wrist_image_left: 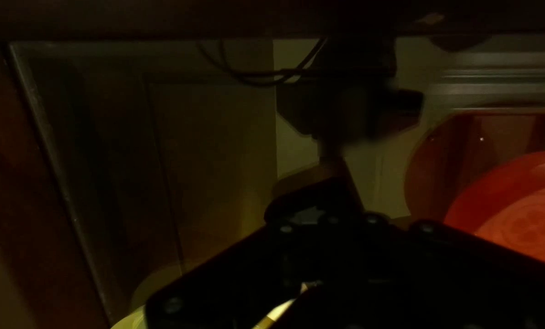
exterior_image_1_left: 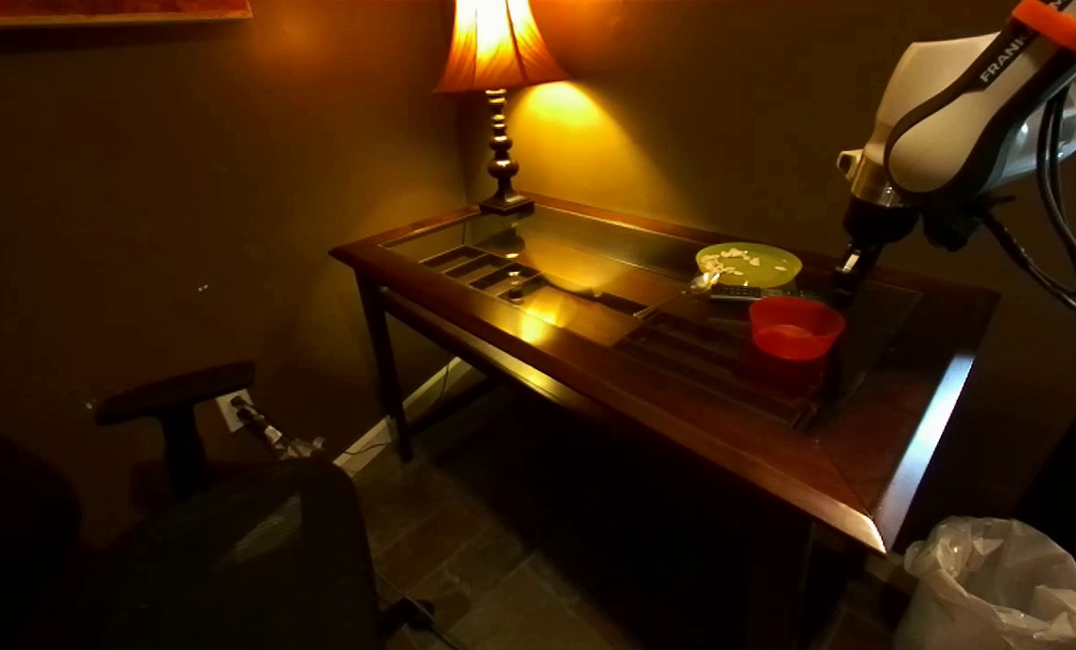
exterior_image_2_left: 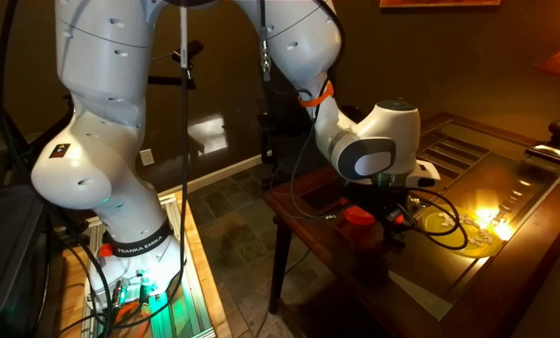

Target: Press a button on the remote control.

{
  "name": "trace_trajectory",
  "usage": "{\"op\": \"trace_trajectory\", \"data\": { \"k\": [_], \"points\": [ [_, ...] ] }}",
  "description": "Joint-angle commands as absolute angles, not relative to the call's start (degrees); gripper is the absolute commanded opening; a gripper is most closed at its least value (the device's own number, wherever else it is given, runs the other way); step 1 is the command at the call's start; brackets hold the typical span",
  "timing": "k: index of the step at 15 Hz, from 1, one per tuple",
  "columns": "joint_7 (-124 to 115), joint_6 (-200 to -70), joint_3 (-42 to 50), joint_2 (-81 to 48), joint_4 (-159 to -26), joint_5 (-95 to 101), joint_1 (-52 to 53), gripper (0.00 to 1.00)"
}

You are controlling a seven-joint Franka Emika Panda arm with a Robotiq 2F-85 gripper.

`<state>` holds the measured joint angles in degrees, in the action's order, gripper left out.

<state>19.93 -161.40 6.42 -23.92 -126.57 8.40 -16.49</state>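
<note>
The remote control (exterior_image_1_left: 737,292) is dark with small buttons. It lies on the glass-topped desk between the green plate and the red bowl in an exterior view. My gripper (exterior_image_1_left: 845,284) points down at the remote's far right end, well above the glass. It shows in an exterior view (exterior_image_2_left: 395,240), where the remote is hidden behind the arm and cables. In the wrist view the gripper (wrist_image_left: 352,224) is a black silhouette with its fingers together and nothing visible between them. There is a dark rounded block (wrist_image_left: 313,201) at its front; what it is cannot be told. Contact cannot be told.
The red bowl (exterior_image_1_left: 796,329) stands close beside the gripper; it also shows in the wrist view (wrist_image_left: 524,210). A green plate (exterior_image_1_left: 777,271) holds small pale pieces. A spoon (exterior_image_1_left: 702,283) lies by it. A lamp (exterior_image_1_left: 502,162) stands at the desk's corner. Cables (exterior_image_2_left: 449,234) hang by the wrist.
</note>
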Motion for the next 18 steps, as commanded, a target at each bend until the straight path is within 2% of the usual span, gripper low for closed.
{"op": "trace_trajectory", "data": {
  "k": [1, 18],
  "points": [
    [21.0, -158.9, 5.7, -25.7, -123.7, 7.8, -16.7, 0.00],
    [23.7, -153.9, 5.4, -32.1, -120.1, 8.6, -16.6, 0.00]
  ]
}}
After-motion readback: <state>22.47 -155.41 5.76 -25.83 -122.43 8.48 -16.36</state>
